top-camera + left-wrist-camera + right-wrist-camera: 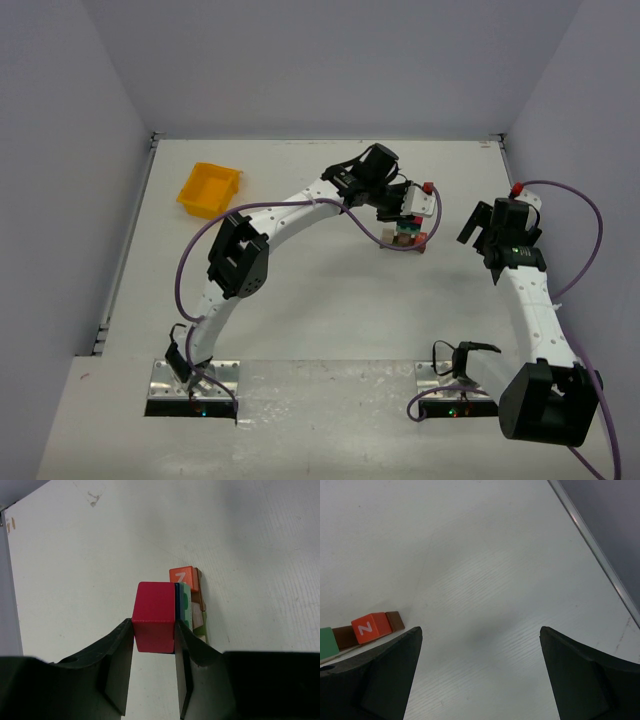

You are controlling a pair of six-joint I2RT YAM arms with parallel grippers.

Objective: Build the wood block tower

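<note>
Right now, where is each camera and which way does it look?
Top external: above and behind, looking down at the white table; left arm and right arm show.
Left wrist: on the left gripper, its fingers gripping the red wooden block.
Right wrist: on the right gripper, its open fingers framing the table.
Both wrist views share the orange lettered wooden block.

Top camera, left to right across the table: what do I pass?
In order: yellow-orange tray → wood block tower → right hand. The left hand, holding a red block, overlaps the tower, so I leave it unplaced.
</note>
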